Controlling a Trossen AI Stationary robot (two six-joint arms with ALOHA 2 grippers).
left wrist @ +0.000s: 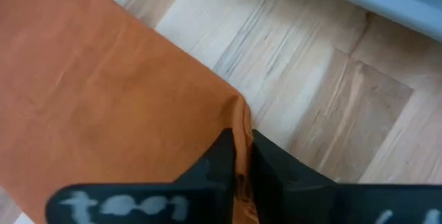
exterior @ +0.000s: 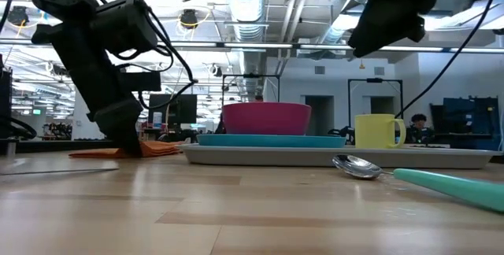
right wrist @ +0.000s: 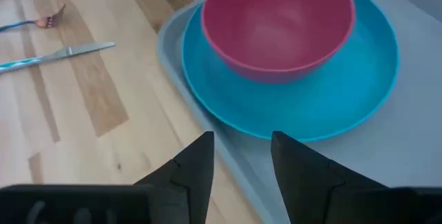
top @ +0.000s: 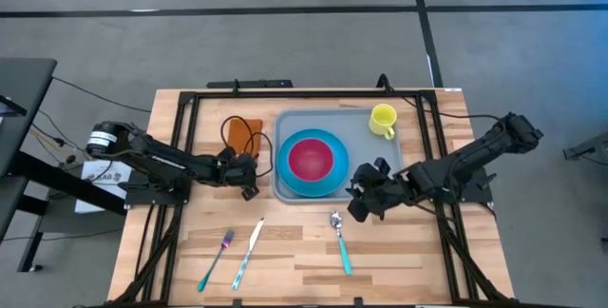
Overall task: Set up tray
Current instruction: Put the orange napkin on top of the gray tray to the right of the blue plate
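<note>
The tray (top: 356,137) lies flat on the far middle of the wooden table (top: 304,251), carrying a blue plate (top: 323,186) with a pink bowl (top: 311,158) in it and a yellow mug (top: 383,120) at its far right corner. Just left of the tray lies an orange napkin (left wrist: 103,92), whose near edge is pinched between the clenched fingers of the left gripper (left wrist: 242,172) (fabric bunches up in the nip). The right gripper (right wrist: 240,158) hovers over the tray's near right corner, fingers parted, holding nothing. A spoon (top: 340,241), knife (top: 249,249) and fork (top: 218,257) lie near the front edge.
</note>
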